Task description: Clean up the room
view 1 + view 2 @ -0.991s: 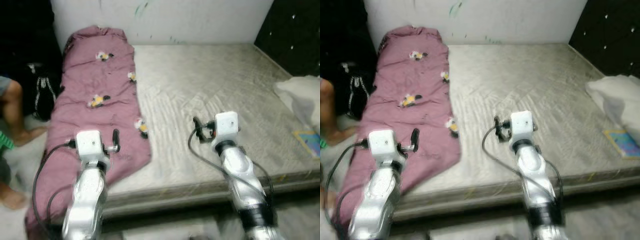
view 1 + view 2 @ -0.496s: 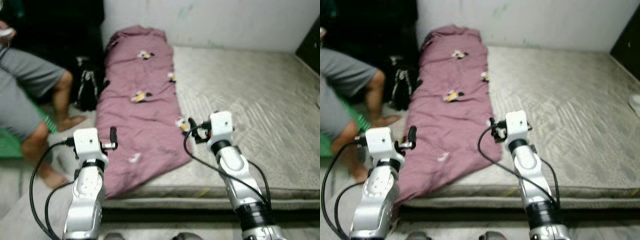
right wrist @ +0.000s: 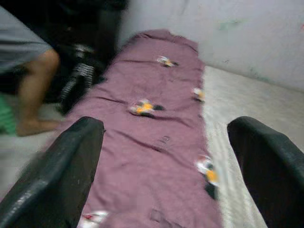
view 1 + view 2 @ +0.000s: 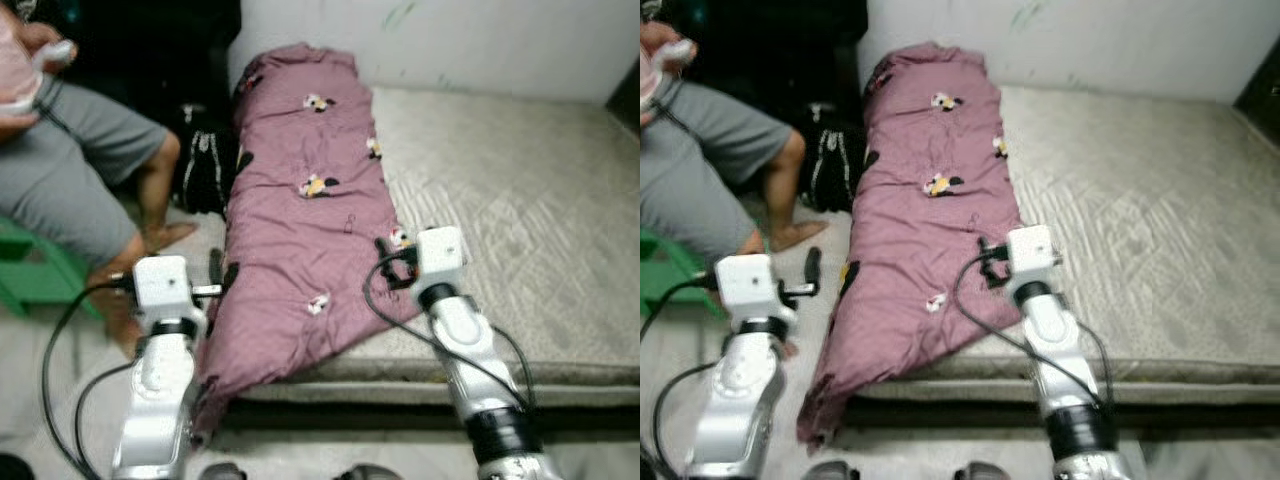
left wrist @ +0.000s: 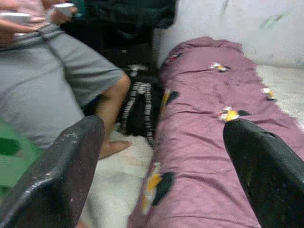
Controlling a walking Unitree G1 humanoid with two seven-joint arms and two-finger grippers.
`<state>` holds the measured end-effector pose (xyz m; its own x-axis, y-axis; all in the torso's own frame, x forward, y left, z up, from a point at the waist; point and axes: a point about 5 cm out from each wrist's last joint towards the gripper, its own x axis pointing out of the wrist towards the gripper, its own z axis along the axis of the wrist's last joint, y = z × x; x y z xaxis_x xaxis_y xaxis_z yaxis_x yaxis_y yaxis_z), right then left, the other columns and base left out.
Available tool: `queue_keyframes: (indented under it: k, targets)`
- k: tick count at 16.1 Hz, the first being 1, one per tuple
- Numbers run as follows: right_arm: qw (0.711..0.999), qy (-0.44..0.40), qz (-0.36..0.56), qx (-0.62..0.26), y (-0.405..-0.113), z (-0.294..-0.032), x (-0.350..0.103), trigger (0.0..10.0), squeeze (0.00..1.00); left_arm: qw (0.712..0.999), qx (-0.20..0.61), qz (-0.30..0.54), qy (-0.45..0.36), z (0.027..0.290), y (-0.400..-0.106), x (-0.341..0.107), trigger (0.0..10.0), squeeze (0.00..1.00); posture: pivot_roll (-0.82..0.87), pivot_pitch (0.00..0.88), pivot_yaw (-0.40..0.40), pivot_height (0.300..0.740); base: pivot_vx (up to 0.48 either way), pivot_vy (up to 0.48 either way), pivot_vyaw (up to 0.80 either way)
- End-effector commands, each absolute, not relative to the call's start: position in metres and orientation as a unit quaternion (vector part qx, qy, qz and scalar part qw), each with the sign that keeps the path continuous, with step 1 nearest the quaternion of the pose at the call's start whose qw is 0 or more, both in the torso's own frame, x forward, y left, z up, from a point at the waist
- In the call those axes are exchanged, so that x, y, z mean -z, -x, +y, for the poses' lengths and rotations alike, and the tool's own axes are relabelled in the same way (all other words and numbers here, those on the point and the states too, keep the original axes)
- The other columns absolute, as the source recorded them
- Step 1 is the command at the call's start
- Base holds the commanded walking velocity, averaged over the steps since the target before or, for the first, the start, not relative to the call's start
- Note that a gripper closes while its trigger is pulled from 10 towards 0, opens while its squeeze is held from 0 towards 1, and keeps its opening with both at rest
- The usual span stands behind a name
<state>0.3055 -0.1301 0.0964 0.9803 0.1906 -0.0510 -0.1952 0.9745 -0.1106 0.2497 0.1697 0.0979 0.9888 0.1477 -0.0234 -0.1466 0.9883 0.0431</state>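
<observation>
1. The left end effector [image 5: 156,161] is raised off the bed's left edge, its two black fingers [image 5: 57,175] spread wide and holding nothing.
2. The right end effector [image 3: 164,175] is raised over the near part of the bed [image 4: 520,230], its fingers likewise spread wide and empty.
3. A mauve blanket [image 4: 300,230] with small cartoon prints lies just ahead of both end effectors, between them, stretched lengthwise along the mattress's left side; its near corner spills over the bed's edge toward the floor beside the left arm.
4. Beyond the left end effector, a black bag [image 4: 205,170] with white stripes rests against the bed's side.
5. A seated person in grey shorts [image 4: 80,170] is to that end effector's left, a bare foot on the floor near the bag.
6. A pale wall [image 4: 450,40] closes the far side.
</observation>
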Motion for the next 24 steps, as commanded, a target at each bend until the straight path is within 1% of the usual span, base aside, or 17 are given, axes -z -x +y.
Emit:
queue_keyframes:
  k: [1,2,6,14,23,24]
  targets:
    - [0.994,0.065,0.014,-0.092,-0.3075,-0.1362,-0.1002,10.0,0.00,0.998,-0.062,0.001,-0.021,0.1627,-0.2498,-0.1038,10.0,0.00,0.03,0.000,-0.073,0.740,0.000,0.000,0.00]
    - [0.994,0.065,0.015,-0.092,-0.3077,-0.1363,-0.1001,10.0,0.00,0.998,-0.063,0.005,-0.007,0.1634,-0.2493,-0.1019,10.0,0.00,0.03,0.000,-0.074,0.740,0.000,0.000,0.00]
    - [0.994,0.059,0.022,-0.088,-0.3080,-0.1376,-0.0982,10.0,0.00,0.998,-0.062,0.010,-0.016,0.1677,-0.2483,-0.1001,10.0,0.00,0.03,0.000,-0.074,0.740,0.000,0.000,-0.10]
    - [0.995,0.056,0.025,-0.083,-0.3078,-0.1391,-0.0967,10.0,0.00,0.999,-0.049,0.009,-0.014,0.1645,-0.2488,-0.1006,10.0,0.00,0.03,0.000,-0.073,0.740,0.000,0.000,-0.70]
    - [0.995,0.057,0.030,-0.077,-0.3066,-0.1416,-0.0943,10.0,0.00,0.998,-0.053,0.012,-0.005,0.1653,-0.2473,-0.0990,10.0,0.00,0.03,0.000,-0.073,0.740,0.000,0.000,0.00]
    - [0.995,0.056,0.034,-0.075,-0.3063,-0.1424,-0.0935,10.0,0.00,0.998,-0.056,0.012,-0.004,0.1659,-0.2472,-0.0990,10.0,0.00,0.03,0.000,-0.073,0.740,0.000,0.000,-0.80]
